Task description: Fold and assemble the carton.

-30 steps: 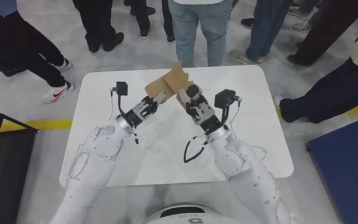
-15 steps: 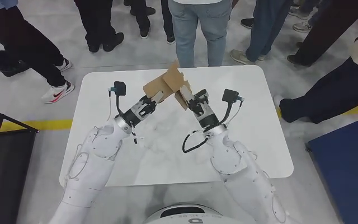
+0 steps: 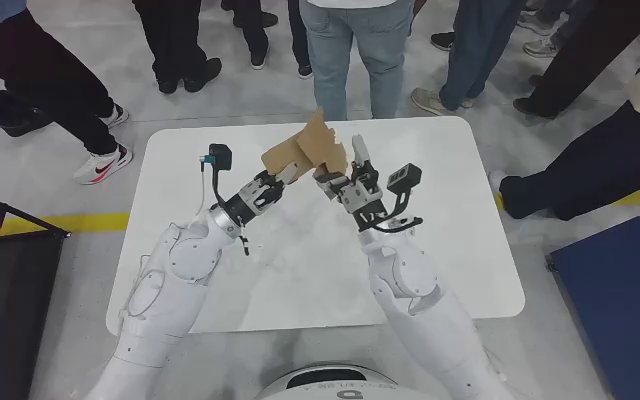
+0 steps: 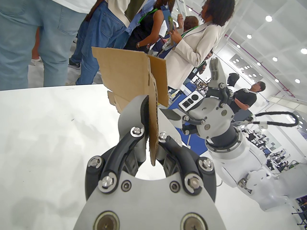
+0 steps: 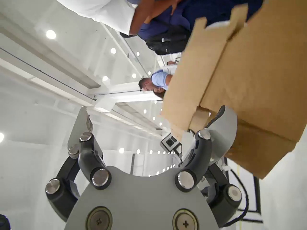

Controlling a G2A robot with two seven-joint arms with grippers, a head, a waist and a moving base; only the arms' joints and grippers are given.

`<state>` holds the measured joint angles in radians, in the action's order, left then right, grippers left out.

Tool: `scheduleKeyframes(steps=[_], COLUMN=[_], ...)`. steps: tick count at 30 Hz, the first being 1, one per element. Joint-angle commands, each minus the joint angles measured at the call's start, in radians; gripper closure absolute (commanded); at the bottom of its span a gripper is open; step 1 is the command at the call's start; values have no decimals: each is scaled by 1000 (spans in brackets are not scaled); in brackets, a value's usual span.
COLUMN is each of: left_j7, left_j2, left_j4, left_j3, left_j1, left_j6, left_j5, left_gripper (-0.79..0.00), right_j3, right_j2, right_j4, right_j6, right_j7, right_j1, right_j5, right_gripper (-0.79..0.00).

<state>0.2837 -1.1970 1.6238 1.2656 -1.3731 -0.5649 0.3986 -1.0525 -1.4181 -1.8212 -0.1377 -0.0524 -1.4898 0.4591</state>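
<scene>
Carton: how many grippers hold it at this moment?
1. The left gripper has its jaws shut on an edge of the carton; the right gripper is close beside it, jaws open.

Left tool (image 4: 152, 117) pinched closed, right tool (image 5: 153, 120) spread wide.

Bright ceiling lights (image 5: 50, 34), wide-angle edge distortion

No readable text, label, number or sign on any visible surface.
</scene>
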Motion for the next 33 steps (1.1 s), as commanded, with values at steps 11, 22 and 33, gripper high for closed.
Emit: scheduleKeyframes(steps=[11,22,33], left_j7=[2,-5,-40], left_j2=[0,2,4], left_j4=[5,1,2], left_j3=[-24,-31,-35], left_j1=[6,7,-1], left_j6=[-8,-31,-30], left_j5=[37,75,174], left_gripper=[0,0,0], right_j3=[15,-4,-17], right_j2=[-17,-30,-35], right_j4=[30,55,26], right_j6=[-41,-51,-30], right_j7=[-35,-85,-82], right_j1=[28,59,53], right_j5=[53,77,63], right_gripper=[-622,0,-274])
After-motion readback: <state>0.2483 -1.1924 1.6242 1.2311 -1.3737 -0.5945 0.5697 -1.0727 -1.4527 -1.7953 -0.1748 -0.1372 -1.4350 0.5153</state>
